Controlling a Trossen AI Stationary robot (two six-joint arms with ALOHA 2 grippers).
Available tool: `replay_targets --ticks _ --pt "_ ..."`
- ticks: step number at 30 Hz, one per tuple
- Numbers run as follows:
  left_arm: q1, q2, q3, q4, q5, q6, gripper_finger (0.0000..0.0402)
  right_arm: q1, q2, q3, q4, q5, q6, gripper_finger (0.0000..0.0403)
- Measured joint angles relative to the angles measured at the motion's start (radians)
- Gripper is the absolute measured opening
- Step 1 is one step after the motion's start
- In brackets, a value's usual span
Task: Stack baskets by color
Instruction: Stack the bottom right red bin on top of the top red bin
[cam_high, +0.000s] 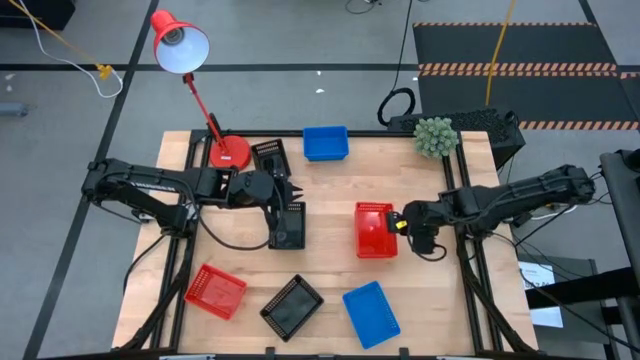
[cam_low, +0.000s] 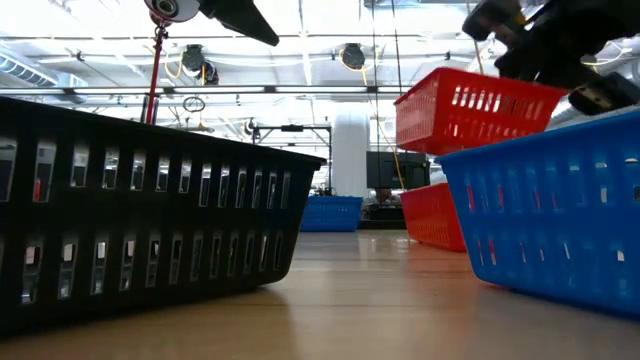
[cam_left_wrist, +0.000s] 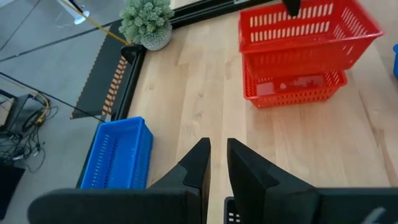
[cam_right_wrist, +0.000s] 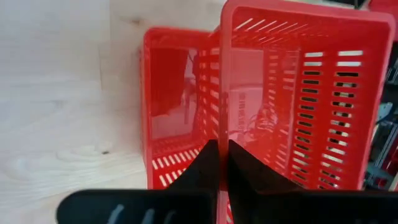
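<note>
3 red baskets (cam_high: 375, 229), 2 blue (cam_high: 325, 143), 3 black (cam_high: 291, 306)

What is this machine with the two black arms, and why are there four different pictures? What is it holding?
It is a robot with two arms at a wooden table, sorting little plastic baskets by colour. One picture looks down from above, one peeks across the tabletop, and two come from cameras on the wrists. The right gripper pinches the wall of a red basket and holds it just above another red basket on the table. The left gripper is up in the air above the table, holding nothing. More baskets lie around, plus a red lamp and a small plant.
</note>
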Motion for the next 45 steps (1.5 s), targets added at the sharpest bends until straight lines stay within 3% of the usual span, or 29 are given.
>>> replay_targets --ticks 21,33,45 --pt "0.000 0.000 0.000 0.024 0.000 0.004 0.0056 -0.063 0.001 -0.081 0.013 -0.098 -0.012 0.0006" --pt "0.000 0.000 0.000 0.025 0.000 0.003 0.0056 -0.079 0.071 -0.081 0.061 -0.101 -0.019 0.0050" --pt "0.000 0.000 0.000 0.025 0.001 0.004 0.0056 -0.087 0.089 -0.081 0.080 -0.099 0.070 0.0057"
